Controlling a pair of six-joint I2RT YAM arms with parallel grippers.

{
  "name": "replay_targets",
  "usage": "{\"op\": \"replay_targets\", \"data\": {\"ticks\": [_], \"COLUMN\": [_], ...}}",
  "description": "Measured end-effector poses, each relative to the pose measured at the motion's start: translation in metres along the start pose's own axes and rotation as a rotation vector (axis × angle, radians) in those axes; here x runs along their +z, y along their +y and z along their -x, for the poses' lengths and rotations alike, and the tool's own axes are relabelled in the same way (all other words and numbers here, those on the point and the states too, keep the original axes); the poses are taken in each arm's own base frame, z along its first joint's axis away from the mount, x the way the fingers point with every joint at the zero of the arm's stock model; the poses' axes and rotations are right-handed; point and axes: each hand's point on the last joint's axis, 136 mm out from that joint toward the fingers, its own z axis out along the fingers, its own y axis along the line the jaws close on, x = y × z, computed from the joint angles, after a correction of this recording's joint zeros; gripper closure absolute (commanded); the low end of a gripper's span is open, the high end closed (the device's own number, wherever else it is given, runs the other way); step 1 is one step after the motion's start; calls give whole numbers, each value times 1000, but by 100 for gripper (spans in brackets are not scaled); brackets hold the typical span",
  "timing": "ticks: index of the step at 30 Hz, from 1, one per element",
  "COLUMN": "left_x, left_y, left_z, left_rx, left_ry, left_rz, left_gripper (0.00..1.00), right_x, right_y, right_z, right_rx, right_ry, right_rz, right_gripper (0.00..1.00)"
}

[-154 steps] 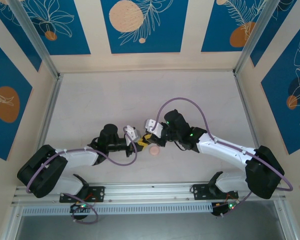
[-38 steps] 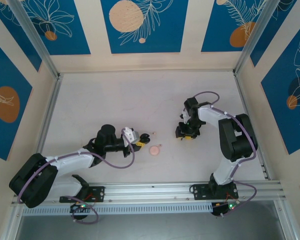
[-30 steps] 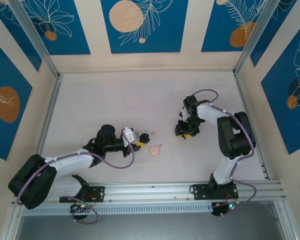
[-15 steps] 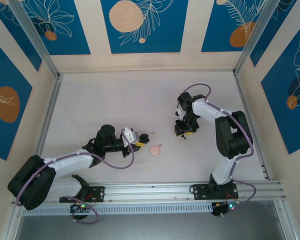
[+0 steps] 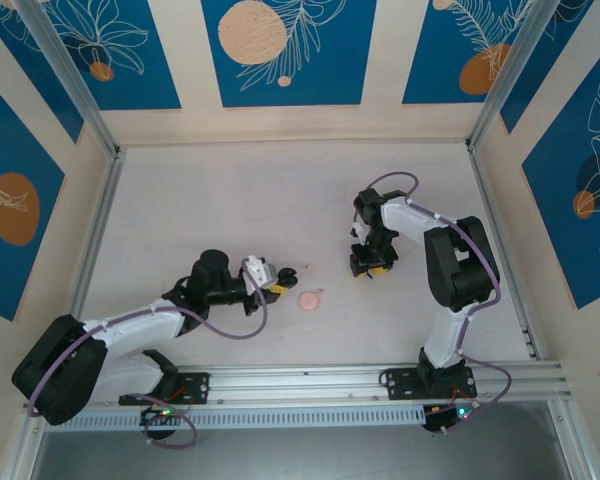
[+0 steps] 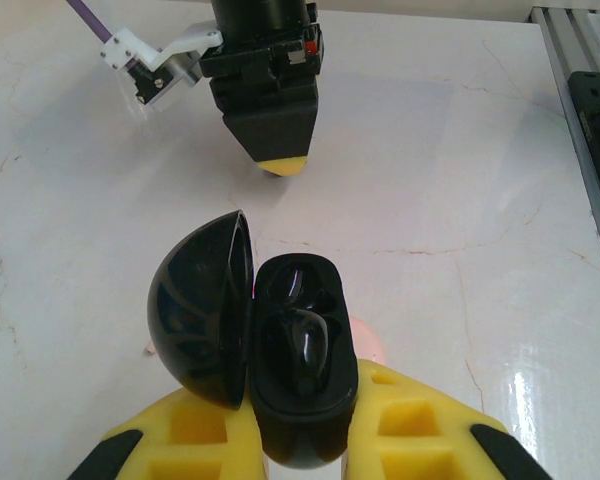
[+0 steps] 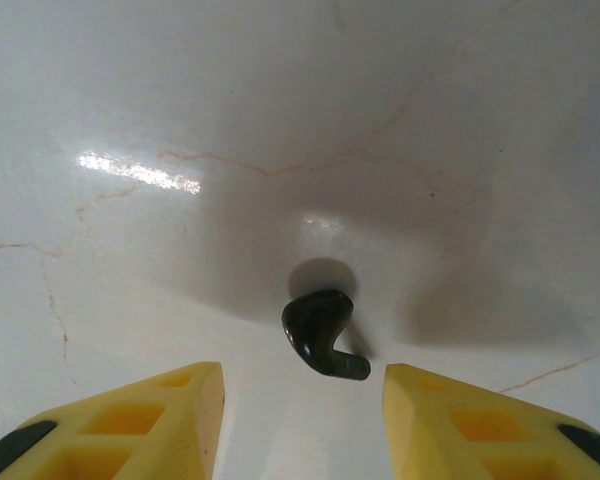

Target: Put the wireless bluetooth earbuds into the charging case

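Observation:
An open black charging case [image 6: 302, 400] stands between the yellow pads of my left gripper [image 6: 300, 410], which is shut on its base. Its lid [image 6: 200, 305] hangs open to the left, and one black earbud [image 6: 306, 345] lies in a well. In the top view, this gripper [image 5: 280, 284] holds the case [image 5: 291, 273] near the table's middle. A second black earbud [image 7: 320, 332] lies on the white table. My right gripper [image 7: 302, 385] points down over it, open, with a finger on each side and neither touching. The same gripper [image 5: 366, 266] stands right of the case.
A round pale pink case [image 5: 309, 298] lies shut on the table just below and right of the black case, and its edge [image 6: 368, 342] shows behind the held case. The white tabletop [image 5: 230, 200] is walled by an aluminium frame [image 5: 100, 230].
My right wrist has moved well to the right and turned over the loose earbud. The left arm and the case it holds have stayed put.

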Motion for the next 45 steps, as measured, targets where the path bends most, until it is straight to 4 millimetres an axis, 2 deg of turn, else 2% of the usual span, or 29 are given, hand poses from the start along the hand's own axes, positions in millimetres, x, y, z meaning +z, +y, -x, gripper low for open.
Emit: {"op": "replay_targets", "data": {"ticks": [15, 28, 39, 45], "left_x": [0, -1, -3, -3], "left_y": [0, -1, -1, 0], "left_z": [-1, 0, 1, 0], "left_rx": [-1, -2, -1, -2], "left_ry": [2, 3, 3, 7], "left_rz": [-1, -1, 3, 10], "left_gripper": [89, 89, 89, 90], "right_x": [6, 5, -8, 1], "right_y": [8, 7, -2, -3], "right_z": [-7, -9, 7, 9], "right_rx": [17, 44, 66, 66], "right_ry": [30, 36, -10, 12], "right_rz": [54, 52, 45, 44], "right_gripper": [63, 58, 59, 62]}}
